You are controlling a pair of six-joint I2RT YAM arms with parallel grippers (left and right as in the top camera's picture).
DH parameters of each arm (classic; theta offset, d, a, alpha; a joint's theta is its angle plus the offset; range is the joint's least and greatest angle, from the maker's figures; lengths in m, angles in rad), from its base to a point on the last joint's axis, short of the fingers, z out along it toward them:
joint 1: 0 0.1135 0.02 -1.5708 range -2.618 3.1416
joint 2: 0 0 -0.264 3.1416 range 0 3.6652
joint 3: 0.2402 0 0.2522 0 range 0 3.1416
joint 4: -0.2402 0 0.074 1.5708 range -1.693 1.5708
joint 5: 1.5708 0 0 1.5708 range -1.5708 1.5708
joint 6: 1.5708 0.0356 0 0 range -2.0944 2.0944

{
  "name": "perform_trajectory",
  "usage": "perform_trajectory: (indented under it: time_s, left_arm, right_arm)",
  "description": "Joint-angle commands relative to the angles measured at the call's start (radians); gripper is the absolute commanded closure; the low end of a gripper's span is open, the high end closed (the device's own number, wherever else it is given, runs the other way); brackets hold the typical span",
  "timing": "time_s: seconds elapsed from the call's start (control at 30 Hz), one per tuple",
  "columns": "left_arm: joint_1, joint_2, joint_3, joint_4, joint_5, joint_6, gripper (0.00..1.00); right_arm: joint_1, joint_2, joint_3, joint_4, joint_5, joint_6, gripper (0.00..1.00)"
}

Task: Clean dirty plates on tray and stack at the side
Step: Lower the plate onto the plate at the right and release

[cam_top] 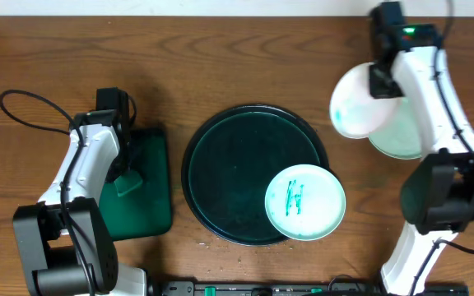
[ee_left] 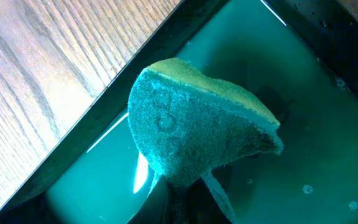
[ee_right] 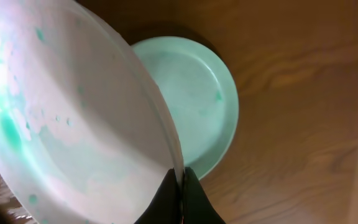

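Observation:
My right gripper [ee_right: 181, 177] is shut on the rim of a white plate [cam_top: 359, 103] and holds it tilted above a pale green plate [cam_top: 401, 136] that lies on the table at the right; the held plate [ee_right: 73, 118] has faint green smears, the lower plate [ee_right: 197, 102] sits under it. A white plate with green marks [cam_top: 304, 201] lies on the round dark tray [cam_top: 220, 164], at its front right. My left gripper [ee_left: 194, 186] is shut on a green sponge [ee_left: 197, 124] over the green basin [cam_top: 151, 214] at the left.
The basin's wall [ee_left: 92, 118] runs diagonally beside bare wood table in the left wrist view. The robot bases stand at the front left and front right of the table.

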Motion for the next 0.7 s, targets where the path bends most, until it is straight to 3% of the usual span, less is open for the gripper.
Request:
perform_trajectory:
  time_s: [0.0, 0.33, 0.67]
  left_arm:
    - [0.001, 0.000, -0.005, 0.000, -0.029, 0.014, 0.92]
    - [0.001, 0.000, -0.005, 0.007, -0.029, 0.014, 0.92]
    - [0.001, 0.000, -0.005, 0.006, -0.029, 0.014, 0.92]
  right_arm:
    - [-0.101, -0.023, 0.005, -0.001, -0.106, 0.029, 0.99]
    - [-0.301, -0.018, 0.005, 0.028, -0.212, 0.029, 0.99]
    - [-0.323, 0.071, 0.004, 0.056, -0.256, 0.029, 0.99]
